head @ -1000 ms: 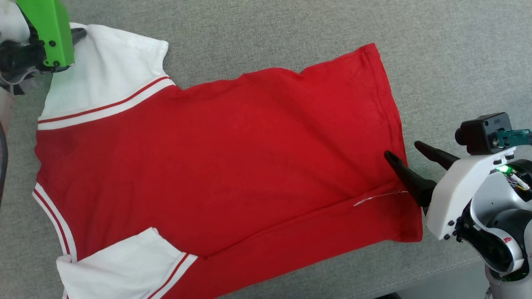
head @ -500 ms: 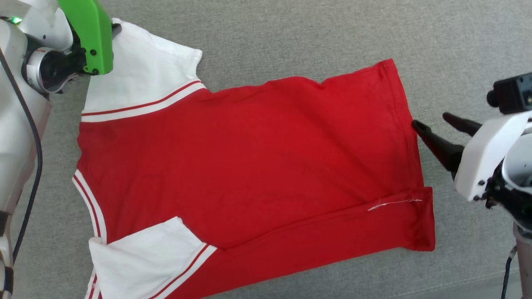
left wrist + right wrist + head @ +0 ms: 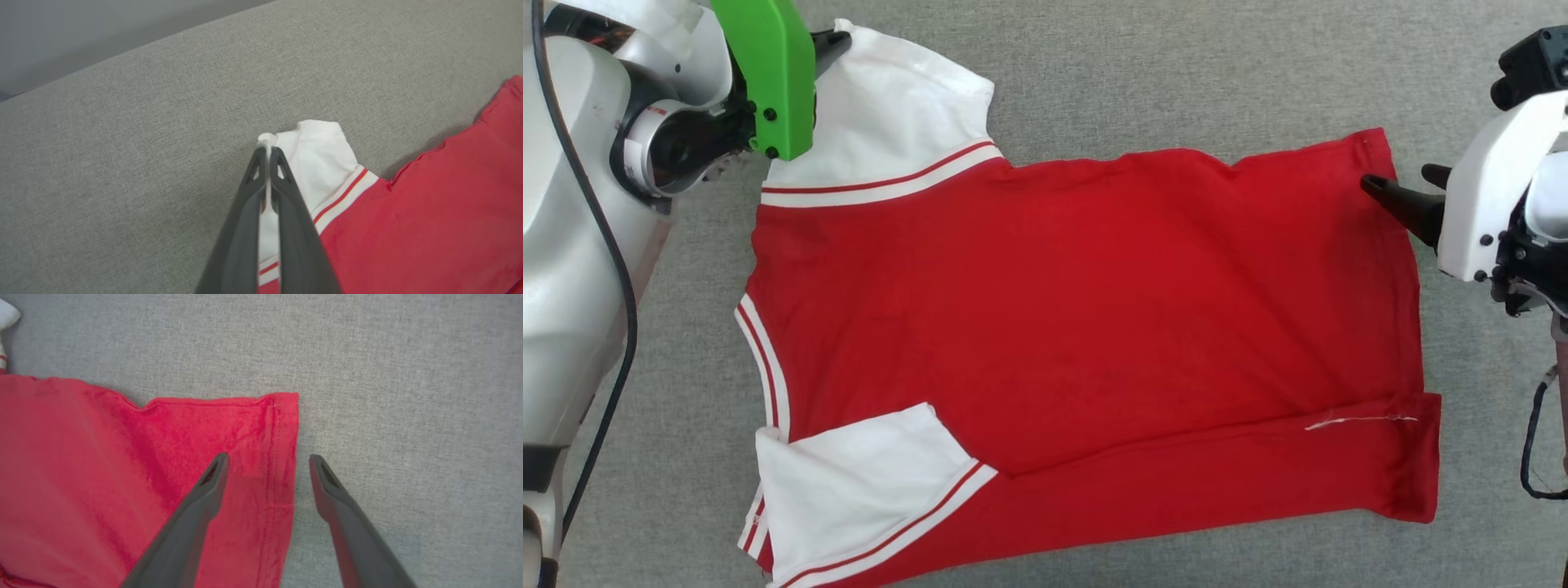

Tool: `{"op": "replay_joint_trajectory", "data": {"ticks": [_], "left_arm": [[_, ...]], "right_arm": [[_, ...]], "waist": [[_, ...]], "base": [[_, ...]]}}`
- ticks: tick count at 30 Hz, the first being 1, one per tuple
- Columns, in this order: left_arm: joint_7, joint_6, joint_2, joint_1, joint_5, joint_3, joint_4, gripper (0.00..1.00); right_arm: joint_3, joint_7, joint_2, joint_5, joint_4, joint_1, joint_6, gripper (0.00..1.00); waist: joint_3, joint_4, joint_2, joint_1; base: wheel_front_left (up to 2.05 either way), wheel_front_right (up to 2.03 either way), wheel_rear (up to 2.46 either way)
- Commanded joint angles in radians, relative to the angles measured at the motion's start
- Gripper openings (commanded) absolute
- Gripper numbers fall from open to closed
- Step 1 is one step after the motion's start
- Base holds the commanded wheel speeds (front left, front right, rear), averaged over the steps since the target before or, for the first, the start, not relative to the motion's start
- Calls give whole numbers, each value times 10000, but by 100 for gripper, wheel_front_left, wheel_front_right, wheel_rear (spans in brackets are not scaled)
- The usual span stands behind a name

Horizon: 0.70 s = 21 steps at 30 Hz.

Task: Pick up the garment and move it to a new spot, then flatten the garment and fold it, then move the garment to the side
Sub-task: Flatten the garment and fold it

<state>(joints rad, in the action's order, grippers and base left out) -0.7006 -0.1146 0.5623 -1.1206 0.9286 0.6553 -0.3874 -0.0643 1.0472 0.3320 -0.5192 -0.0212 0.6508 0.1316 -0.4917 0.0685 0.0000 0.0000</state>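
Note:
The garment lies spread on the grey fabric surface, red body across the middle and white sleeves at the left. Its near long edge is folded over, and the near sleeve lies folded onto the body. My left gripper, under its green housing, sits at the far sleeve's outer corner. In the left wrist view it is shut on that white sleeve edge. My right gripper stands open at the hem's far corner. In the right wrist view its fingers straddle the red hem.
Grey fabric surface extends beyond the garment on all sides. Its far edge meets a darker grey background in the left wrist view. A black cable hangs along my left arm at the picture's left.
The head camera has shifted, sliding the whole scene rightward. My left gripper has shut on the sleeve corner. My right gripper has moved along the hem to its far corner.

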Motion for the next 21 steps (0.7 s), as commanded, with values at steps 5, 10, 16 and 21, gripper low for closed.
{"op": "replay_joint_trajectory", "data": {"ticks": [5,10,16,21], "left_arm": [[21,168,21,333,142,-18,734,0],[90,269,89,491,146,-29,1090,0],[135,329,61,621,189,-1,1348,0],[135,352,-37,660,258,35,1521,0]], "right_arm": [[-279,-421,237,515,-972,677,-9,100],[-442,-774,321,581,-1732,968,-9,100],[-869,-1147,398,469,-2260,1124,-9,100],[-1347,-1517,461,410,-2725,1213,-9,100]], "waist": [[-207,-369,0,0],[-248,-538,0,0],[-305,-723,0,0],[-376,-860,0,0]], "base": [[0,0,0],[0,0,0],[0,0,0],[0,0,0]]}}
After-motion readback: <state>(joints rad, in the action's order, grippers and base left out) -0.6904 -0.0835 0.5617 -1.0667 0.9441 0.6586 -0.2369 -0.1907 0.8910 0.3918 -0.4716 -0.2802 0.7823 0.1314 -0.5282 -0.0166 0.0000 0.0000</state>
